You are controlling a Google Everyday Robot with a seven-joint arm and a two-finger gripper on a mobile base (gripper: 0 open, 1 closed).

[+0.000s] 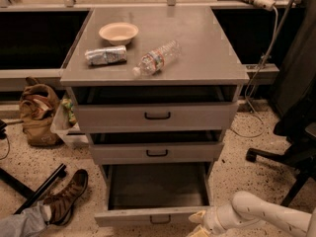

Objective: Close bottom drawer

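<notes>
Speckled floor, grey metal cabinet [155, 78] serving as bench, its top carrying a bowl [118, 32], a silver can [105, 56] and a plastic bottle [157, 58] on its side. Bottom drawer [155, 201] pulled well out, interior bare, dark loop handle at the front panel; the two drawers above slightly ajar. Claw [197, 223] at the drawer's front right corner, near the panel; it is half open; whether releasing or clenching cannot be told.
</notes>
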